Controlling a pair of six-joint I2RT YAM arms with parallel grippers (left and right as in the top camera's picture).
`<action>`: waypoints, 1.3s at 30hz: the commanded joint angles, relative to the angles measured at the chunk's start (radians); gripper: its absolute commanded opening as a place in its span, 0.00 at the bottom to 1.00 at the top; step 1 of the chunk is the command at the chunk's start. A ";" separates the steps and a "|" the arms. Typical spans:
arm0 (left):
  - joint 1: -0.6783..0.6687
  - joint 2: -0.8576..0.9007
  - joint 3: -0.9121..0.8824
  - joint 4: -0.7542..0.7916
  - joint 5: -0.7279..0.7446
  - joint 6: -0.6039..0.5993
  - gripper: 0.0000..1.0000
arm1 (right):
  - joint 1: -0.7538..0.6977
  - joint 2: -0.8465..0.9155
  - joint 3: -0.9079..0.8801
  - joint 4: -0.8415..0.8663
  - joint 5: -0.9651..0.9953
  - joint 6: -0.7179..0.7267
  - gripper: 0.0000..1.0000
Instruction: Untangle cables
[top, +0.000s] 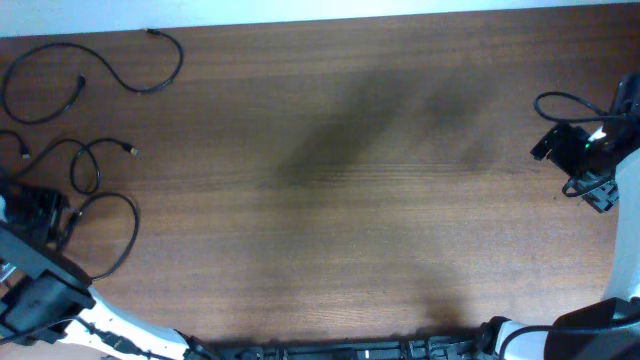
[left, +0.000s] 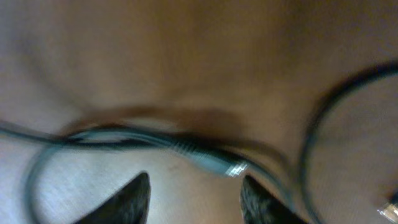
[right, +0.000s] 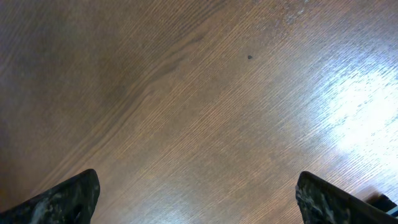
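Several thin black cables lie loose at the table's left. One long curve (top: 110, 65) is at the far left corner. A smaller loop (top: 85, 165) sits below it, and a wider loop (top: 120, 235) lies nearest me. My left gripper (top: 38, 212) hovers low over the cables by the left edge. In the left wrist view its jaws (left: 196, 202) stand apart with bare table between them. A cable's metal-tipped plug (left: 214, 163) lies just ahead of the fingertips, not held. My right gripper (top: 572, 150) hangs at the far right, wide open (right: 199, 202) over bare wood.
The brown wooden table (top: 340, 200) has its far edge along the top of the overhead view. A thick black arm wire (top: 565, 100) loops beside the right arm. A second cable curve (left: 314, 130) runs at the right of the left wrist view.
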 joint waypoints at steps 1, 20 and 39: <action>-0.050 -0.005 -0.019 0.076 0.070 0.011 0.52 | -0.004 -0.002 0.011 0.003 0.012 -0.007 0.99; -0.223 0.061 -0.019 0.179 0.100 0.035 0.27 | -0.004 -0.002 0.011 0.003 0.013 -0.007 0.98; -0.144 0.056 0.264 0.004 -0.128 0.119 0.40 | -0.004 -0.002 0.011 0.003 0.012 -0.007 0.98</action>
